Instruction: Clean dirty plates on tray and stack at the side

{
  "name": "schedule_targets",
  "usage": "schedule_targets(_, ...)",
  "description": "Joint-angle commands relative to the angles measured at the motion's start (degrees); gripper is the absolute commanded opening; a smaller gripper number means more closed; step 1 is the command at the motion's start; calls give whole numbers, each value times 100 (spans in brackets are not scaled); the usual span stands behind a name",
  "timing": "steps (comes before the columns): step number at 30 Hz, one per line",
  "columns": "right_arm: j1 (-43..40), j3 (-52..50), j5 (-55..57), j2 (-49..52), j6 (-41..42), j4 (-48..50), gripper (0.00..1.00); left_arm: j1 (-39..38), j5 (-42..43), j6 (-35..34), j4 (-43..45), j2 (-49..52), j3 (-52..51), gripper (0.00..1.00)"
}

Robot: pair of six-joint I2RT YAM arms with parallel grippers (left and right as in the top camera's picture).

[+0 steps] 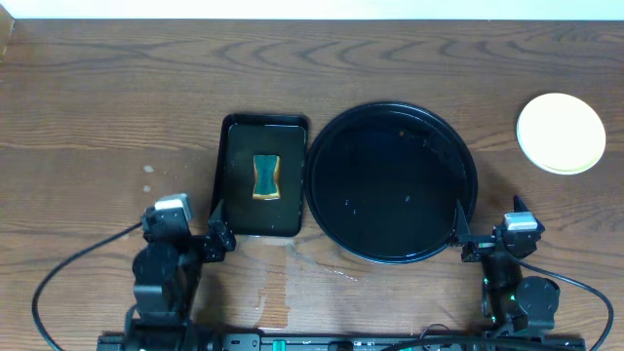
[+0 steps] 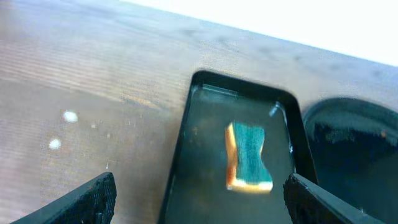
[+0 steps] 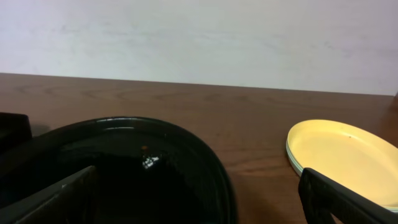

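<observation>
The plates (image 1: 561,133) stand in one stack at the far right of the table, the pale yellow one on top; mint-blue rims show under it in the right wrist view (image 3: 339,155). The large round black tray (image 1: 392,181) holds no plates, only small specks; it also shows in the right wrist view (image 3: 205,168). My left gripper (image 1: 218,226) is open and empty at the near left corner of the rectangular tray. My right gripper (image 1: 466,234) is open and empty at the near right rim of the round tray; its fingers frame the right wrist view (image 3: 205,211).
A smaller rectangular black tray (image 1: 234,185) left of the round one holds a green and yellow sponge (image 1: 265,177), seen also in the left wrist view (image 2: 250,157). Wet patches lie on the wooden table near the front.
</observation>
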Motion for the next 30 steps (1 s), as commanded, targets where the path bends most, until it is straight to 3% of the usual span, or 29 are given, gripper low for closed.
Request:
schedule_targets(1, -37, -7, -24, -42, -85, -26, 99, 63, -68, 149, 457, -509, -417, 87)
schedule_targets(12, -37, -7, -24, -42, -87, -24, 99, 142, -66, 813, 2855, -1335, -1655, 87)
schedule_targets(16, -37, -7, -24, -42, -87, -24, 99, 142, -70, 1047, 2688, -1416, -1650, 87)
schedule_targets(24, -37, -7, -24, -42, -85, -26, 99, 146, -50, 822, 1414, -1486, -1650, 87)
schedule_targets(30, -37, -7, -24, -42, -85, -26, 99, 146, -48, 824, 1429, -1486, -1648, 87)
